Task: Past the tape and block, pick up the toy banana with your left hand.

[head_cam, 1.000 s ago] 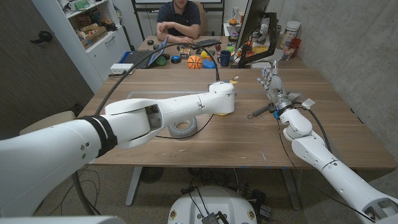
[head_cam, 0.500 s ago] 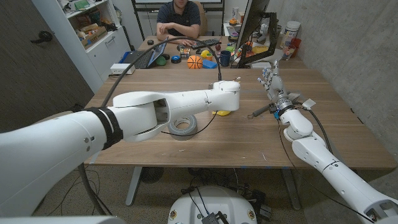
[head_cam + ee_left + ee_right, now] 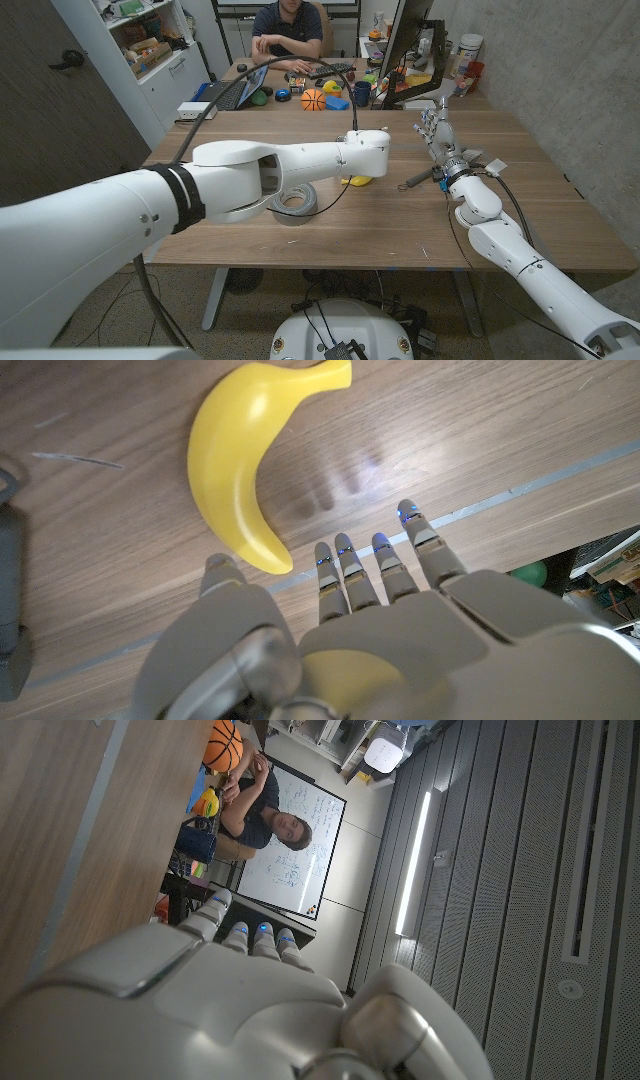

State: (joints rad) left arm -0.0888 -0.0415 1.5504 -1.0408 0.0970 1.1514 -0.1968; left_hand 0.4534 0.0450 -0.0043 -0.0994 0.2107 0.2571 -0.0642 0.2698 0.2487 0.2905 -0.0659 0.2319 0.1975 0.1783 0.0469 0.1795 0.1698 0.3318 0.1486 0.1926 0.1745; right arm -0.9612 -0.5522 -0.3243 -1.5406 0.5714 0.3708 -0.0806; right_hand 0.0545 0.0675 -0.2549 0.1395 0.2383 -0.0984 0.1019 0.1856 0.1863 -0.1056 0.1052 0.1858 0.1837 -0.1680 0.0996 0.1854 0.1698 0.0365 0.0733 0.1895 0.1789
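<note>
From the head view, the left arm reaches across the table [image 3: 560, 215], its left hand [image 3: 372, 150] beside the banana [image 3: 357, 181], which lies just past the roll of tape [image 3: 293, 202]. The right hand [image 3: 437, 133] stands upright near the table's right side, fingers apart, holding nothing.

In the left wrist view, the left hand [image 3: 340, 630] hovers beside the banana [image 3: 240, 460] with fingers [image 3: 345, 565] spread wide, touching nothing.

The right wrist view shows the palm side of the right hand [image 3: 210, 990] and a person [image 3: 265, 815] behind the table.

The banana looks light, stiff and smooth, so probably slippery; I would grip its thick middle across the curve.
</note>
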